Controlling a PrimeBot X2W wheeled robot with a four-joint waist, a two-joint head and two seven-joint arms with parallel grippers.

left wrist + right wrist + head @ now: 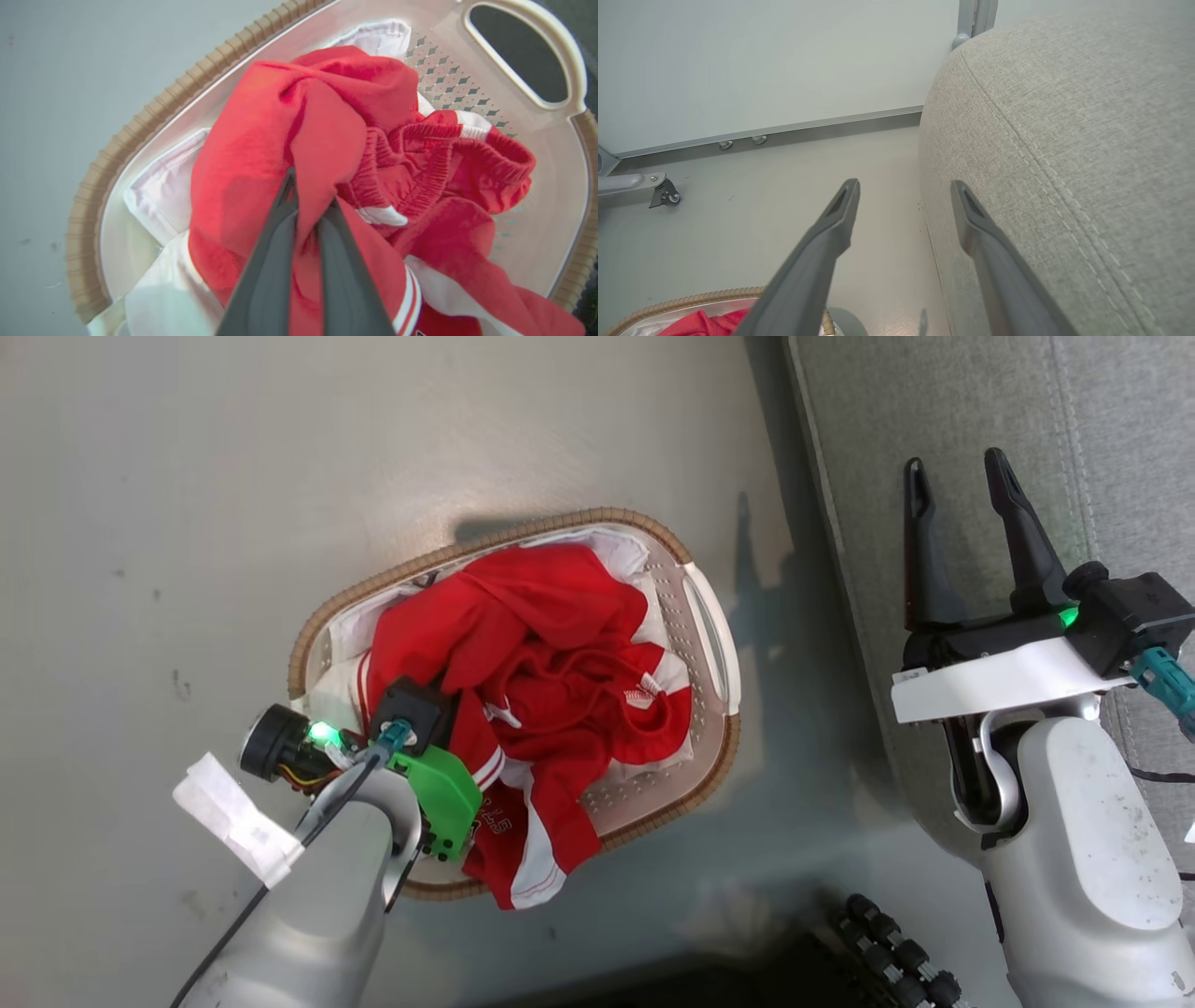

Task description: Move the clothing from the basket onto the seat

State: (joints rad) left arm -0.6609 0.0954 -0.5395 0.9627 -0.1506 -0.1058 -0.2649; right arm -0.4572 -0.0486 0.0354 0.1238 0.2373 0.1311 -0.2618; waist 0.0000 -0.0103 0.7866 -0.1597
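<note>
Pinching a fold of clothing [261, 154], left gripper [312, 189] dips into basket [93, 186].

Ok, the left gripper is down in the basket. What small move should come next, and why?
Probably lift the left gripper straight up. It looks pinched shut on a fold of the red jersey, which lies heaped in the laundry basket, and the grey sofa stands to the robot's right.

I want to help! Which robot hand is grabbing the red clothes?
The left hand, pinched shut on the clothing; the right hand is open, holding nothing.
</note>
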